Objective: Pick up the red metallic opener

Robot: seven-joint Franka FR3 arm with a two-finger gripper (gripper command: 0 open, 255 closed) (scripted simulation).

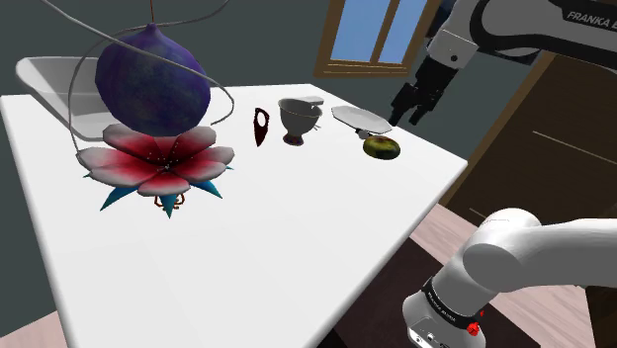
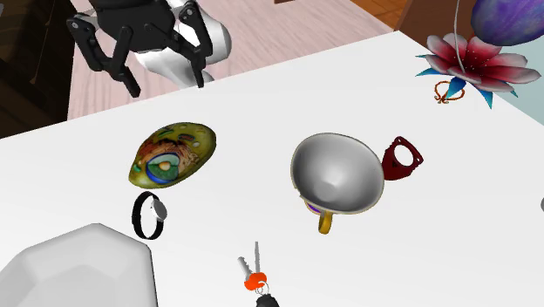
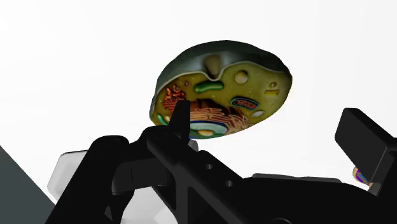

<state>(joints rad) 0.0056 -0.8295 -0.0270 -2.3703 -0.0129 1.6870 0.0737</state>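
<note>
Wrist view shows the gripper (image 3: 273,137) with its two black fingers (image 3: 180,121) standing well apart and nothing between them. Just ahead of it, an olive domed object (image 3: 222,86) painted with coloured shapes lies on the white table (image 3: 76,57).

In the second exterior view the hand hangs above the table's edge, near that domed object and clear of it. Further out sits a grey cup (image 2: 336,172) with a yellow handle. Just beside the cup, on the side away from the hand, is the red opener (image 2: 402,159), dark red and thin, with a ring-shaped hole. Beyond it again stands a large flower ornament (image 2: 475,57). Whether the opener lies flat or leans on an edge cannot be told.

The step in hand looks like the approach, since the hand is well apart from its target and no grasp has begun. The next move probably calls for carrying the open hand over the domed object and past the cup. It would then lower beside the cup without knocking it, with the wrist turned so the fingers close across the opener's narrow body.
</note>
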